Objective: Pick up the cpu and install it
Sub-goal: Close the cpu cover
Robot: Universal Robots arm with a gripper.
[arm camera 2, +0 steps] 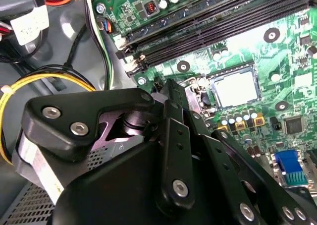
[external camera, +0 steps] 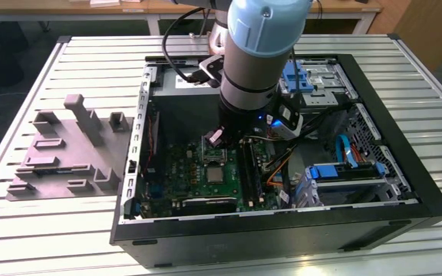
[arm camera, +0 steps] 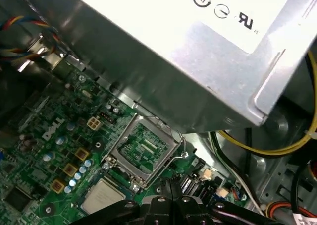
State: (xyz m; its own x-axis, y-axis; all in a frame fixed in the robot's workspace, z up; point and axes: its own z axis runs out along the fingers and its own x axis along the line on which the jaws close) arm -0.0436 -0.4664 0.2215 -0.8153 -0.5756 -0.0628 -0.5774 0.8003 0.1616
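Cpu [arm camera 2: 237, 88] beside memory slots [arm camera 2: 208, 24]

A silver-grey arm [external camera: 248, 63] with a pale-blue joint cap, and a black gripper [arm camera 2: 173, 136] (silver screws).

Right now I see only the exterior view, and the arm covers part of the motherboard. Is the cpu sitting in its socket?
Observer: Yes. In the second wrist view the cpu lies flat inside the socket.
Operator: Is the socket's cover closed over it?
Observer: No. In the first wrist view the hinged metal frame stands raised beside the cpu.
Operator: Does the tool touch the cpu?
Observer: No. In the second wrist view the tool hangs beside the socket, apart from the cpu.
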